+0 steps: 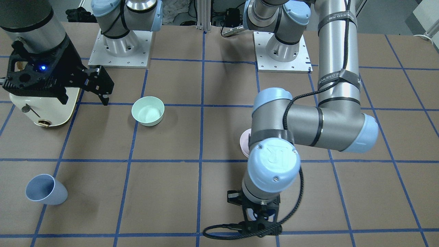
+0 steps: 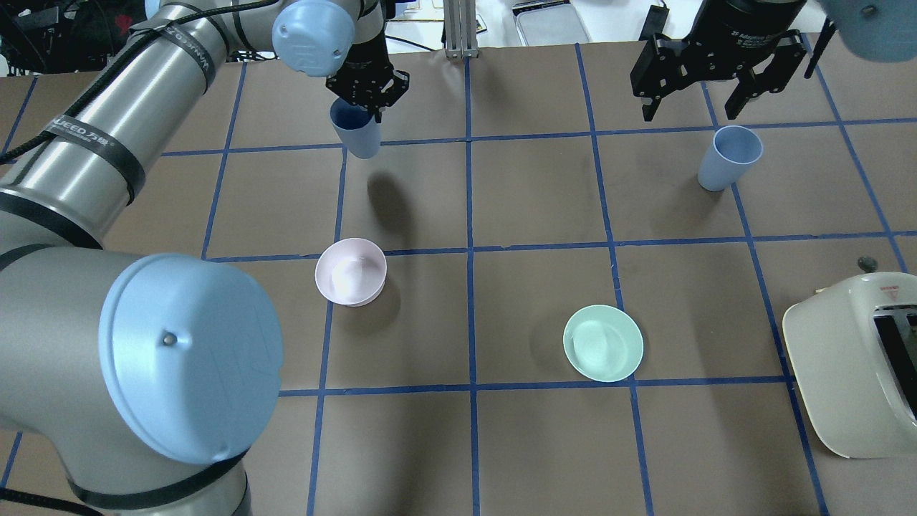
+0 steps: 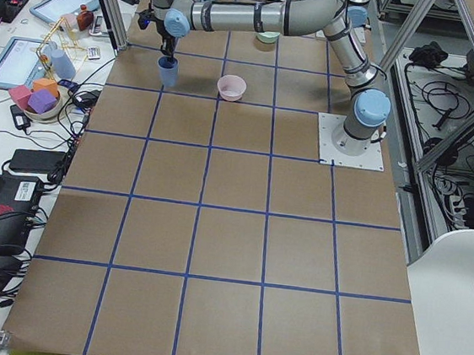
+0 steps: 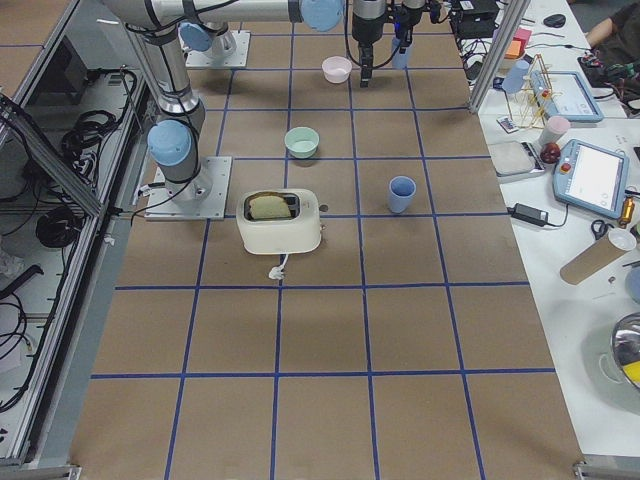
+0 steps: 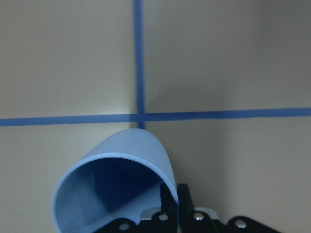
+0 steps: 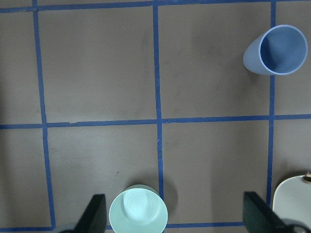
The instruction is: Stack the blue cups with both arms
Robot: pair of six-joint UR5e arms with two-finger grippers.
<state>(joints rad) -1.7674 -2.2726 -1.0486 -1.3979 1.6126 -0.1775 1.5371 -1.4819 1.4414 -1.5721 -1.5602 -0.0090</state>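
Observation:
My left gripper is shut on the rim of one blue cup and holds it tilted above the table at the far left; in the left wrist view my fingers pinch the wall of that cup. The other blue cup stands upright on the table at the far right. My right gripper hangs open and empty above the table just beyond it. The right wrist view shows that cup at the upper right, apart from the spread fingers.
A pale pink bowl sits left of centre and a mint-green bowl right of centre. A cream toaster stands at the near right edge. Blue tape lines grid the brown table.

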